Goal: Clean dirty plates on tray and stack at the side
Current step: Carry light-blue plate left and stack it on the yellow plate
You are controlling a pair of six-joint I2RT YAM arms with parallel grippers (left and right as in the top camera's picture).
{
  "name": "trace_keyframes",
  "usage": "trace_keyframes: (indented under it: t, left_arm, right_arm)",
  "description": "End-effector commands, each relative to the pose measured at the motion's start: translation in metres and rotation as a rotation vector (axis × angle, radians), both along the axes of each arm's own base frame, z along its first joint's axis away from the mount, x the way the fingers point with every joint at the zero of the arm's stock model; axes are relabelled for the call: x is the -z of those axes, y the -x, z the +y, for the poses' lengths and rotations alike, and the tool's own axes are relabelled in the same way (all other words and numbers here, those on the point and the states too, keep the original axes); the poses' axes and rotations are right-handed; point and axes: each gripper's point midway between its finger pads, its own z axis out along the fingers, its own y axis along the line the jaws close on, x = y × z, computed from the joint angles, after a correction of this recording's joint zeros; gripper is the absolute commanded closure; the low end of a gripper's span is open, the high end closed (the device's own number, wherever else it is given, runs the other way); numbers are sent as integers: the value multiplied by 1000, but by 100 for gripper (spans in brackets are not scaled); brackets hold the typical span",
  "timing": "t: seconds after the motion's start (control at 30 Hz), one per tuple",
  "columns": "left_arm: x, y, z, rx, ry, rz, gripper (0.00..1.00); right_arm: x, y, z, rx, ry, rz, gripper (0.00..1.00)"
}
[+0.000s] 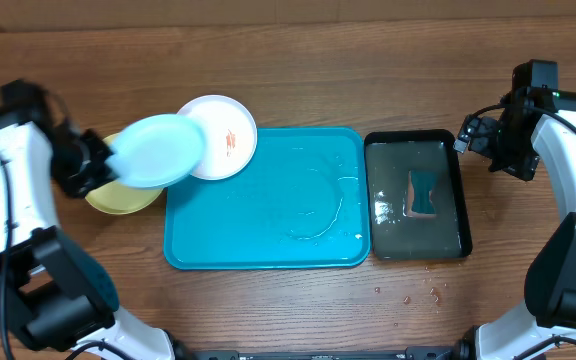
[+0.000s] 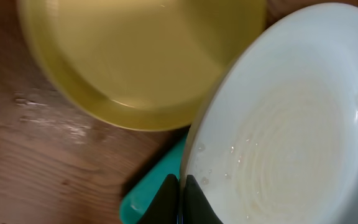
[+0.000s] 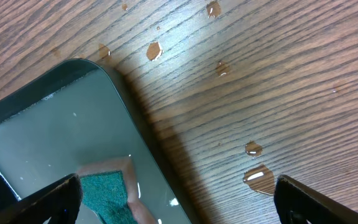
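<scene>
A brown wood-grain table top (image 1: 298, 60) fills the whole scene, its grain running left to right, evenly lit with a soft sheen. Small clear water droplets (image 1: 418, 295) glisten on it at the near right, and a faint wet streak (image 2: 48, 118) marks its left side
</scene>
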Motion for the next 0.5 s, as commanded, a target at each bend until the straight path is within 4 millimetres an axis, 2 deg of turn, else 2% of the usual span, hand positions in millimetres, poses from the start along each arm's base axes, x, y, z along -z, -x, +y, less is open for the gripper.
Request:
trace_keyframes:
  t: [0.0, 0.13, 0.27, 0.47]
  left_arm:
    - [1, 12, 26, -53, -34, 13, 96]
    - [6, 19, 45, -118, -53, 17, 96]
    - [15, 28, 68, -185, -166, 66, 96]
    - [35, 22, 72, -197, -208, 45, 96]
  right_arm:
    - [-3, -1, -1, 11, -1, -12, 0]
    - [-3, -1, -1, 11, -1, -12, 0]
    - [-3, -1, -1, 12, -1, -12, 0]
    - [-3, -1, -1, 11, -1, -12, 0]
